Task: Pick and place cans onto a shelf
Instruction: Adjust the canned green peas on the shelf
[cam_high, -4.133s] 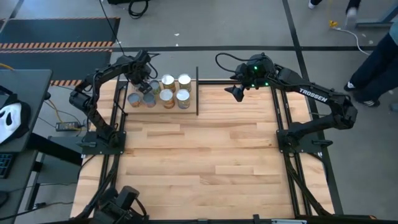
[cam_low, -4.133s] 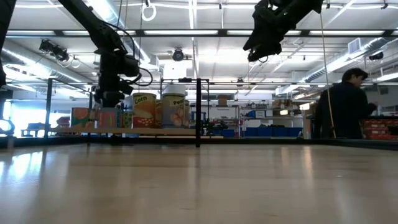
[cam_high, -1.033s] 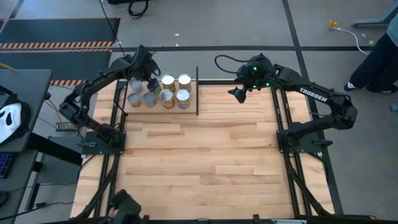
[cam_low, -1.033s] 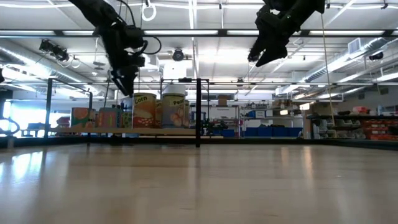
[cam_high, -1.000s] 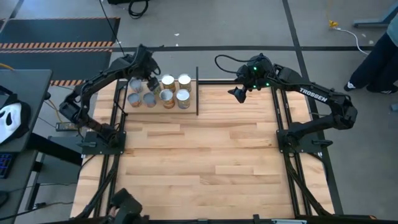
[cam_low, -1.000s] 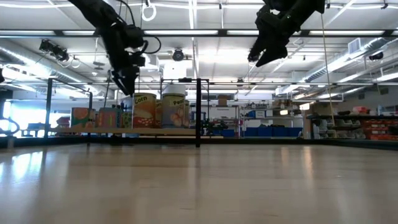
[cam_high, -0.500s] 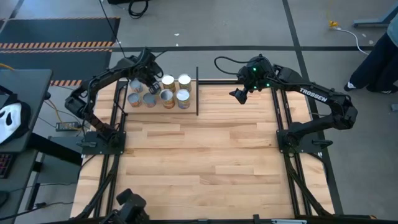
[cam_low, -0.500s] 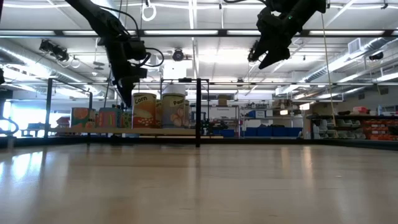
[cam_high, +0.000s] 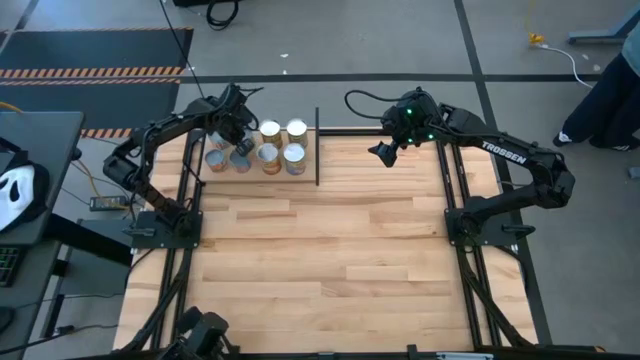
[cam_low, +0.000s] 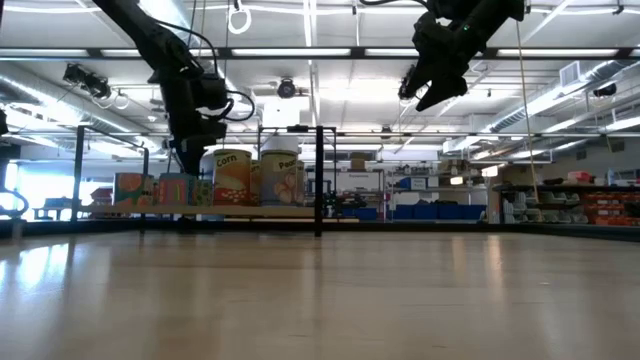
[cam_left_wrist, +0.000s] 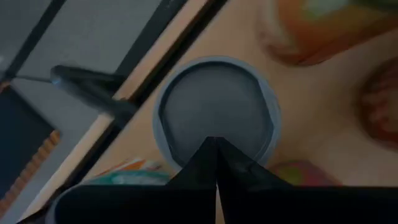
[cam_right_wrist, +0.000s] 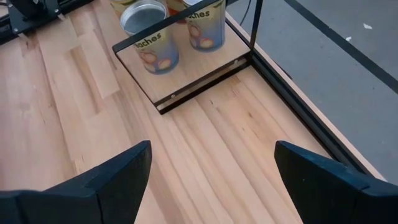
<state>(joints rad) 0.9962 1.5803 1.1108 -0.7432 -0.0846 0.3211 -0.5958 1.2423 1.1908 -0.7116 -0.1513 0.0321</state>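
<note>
The left gripper (cam_high: 238, 137) hangs over the cans (cam_high: 268, 152) grouped on the shelf (cam_high: 300, 172) at the table's (cam_high: 330, 250) far left corner, its arm bent in from the left edge, fingers pressed together, gripping nothing. The right gripper (cam_high: 381, 152) hovers high beside the shelf, arm reaching inward, jaws spread wide and empty.

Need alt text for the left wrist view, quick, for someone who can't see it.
The left gripper, fingers shut together and empty, points down at the grey round top of a can on the wooden shelf. Blurred orange cans sit at the picture's edges.
</note>
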